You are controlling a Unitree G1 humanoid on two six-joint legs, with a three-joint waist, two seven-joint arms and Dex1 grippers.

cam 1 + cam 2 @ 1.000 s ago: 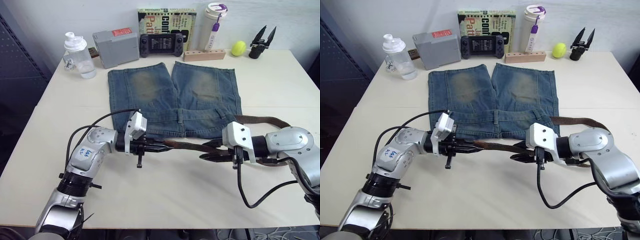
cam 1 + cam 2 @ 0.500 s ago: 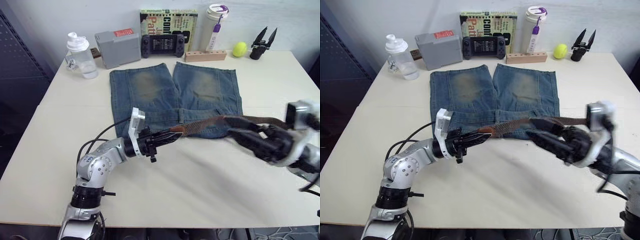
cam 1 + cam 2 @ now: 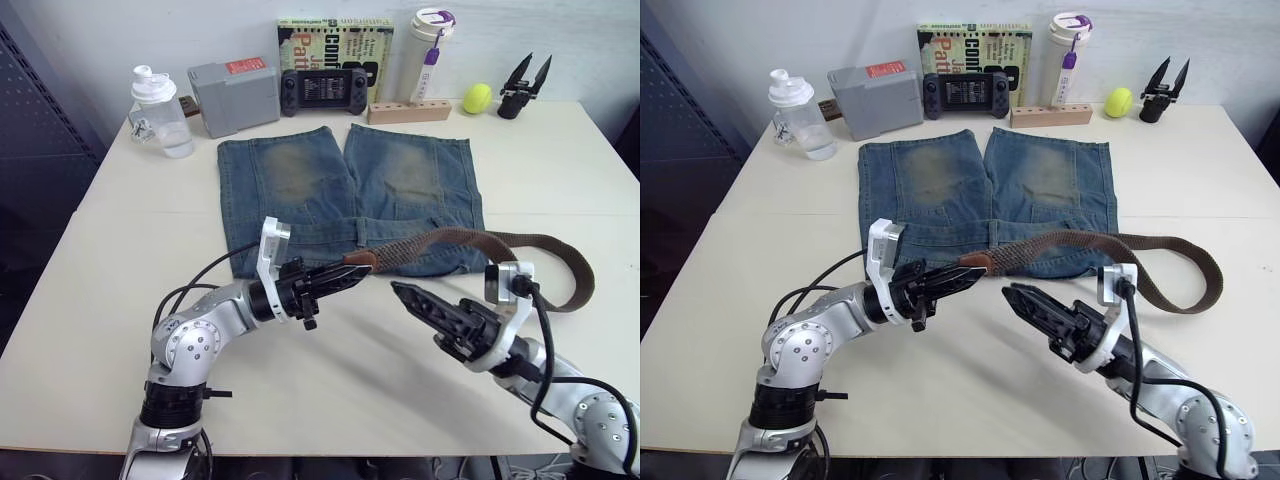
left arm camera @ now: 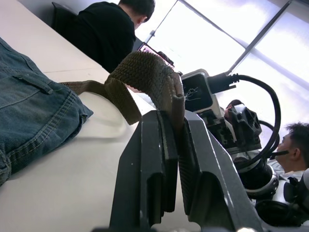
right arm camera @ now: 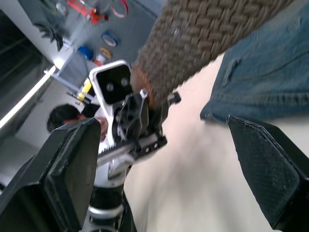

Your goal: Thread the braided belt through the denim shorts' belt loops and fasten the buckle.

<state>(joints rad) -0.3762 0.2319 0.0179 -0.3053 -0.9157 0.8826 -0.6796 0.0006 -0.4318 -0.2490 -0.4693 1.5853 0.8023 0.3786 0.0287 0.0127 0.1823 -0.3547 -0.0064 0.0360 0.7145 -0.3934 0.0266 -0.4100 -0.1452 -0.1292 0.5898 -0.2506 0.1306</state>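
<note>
The denim shorts (image 3: 350,185) lie flat at mid-table, waistband toward me, with a belt loop (image 3: 362,232) at its middle. My left gripper (image 3: 347,274) is shut on the braided belt's (image 3: 470,238) lighter leather tip, just in front of the waistband; in the left wrist view the belt (image 4: 142,67) rises from between the fingers (image 4: 154,145). The belt arches right over the waistband and curls back on the table. My right gripper (image 3: 402,293) hovers open in front of the shorts, pointing at the left gripper, its fingers (image 5: 72,169) wide apart. The buckle is hidden.
Along the far edge stand a shaker bottle (image 3: 160,110), a grey box (image 3: 232,95), a game controller (image 3: 320,88), a book (image 3: 335,35), a tumbler (image 3: 425,55), a wooden block (image 3: 408,110), a yellow ball (image 3: 477,97) and a black tool (image 3: 523,85). People (image 4: 108,34) are visible in the wrist views.
My right gripper has let go of the belt, risen a little and opened wide. My left gripper has lifted the belt tip toward the waistband.
</note>
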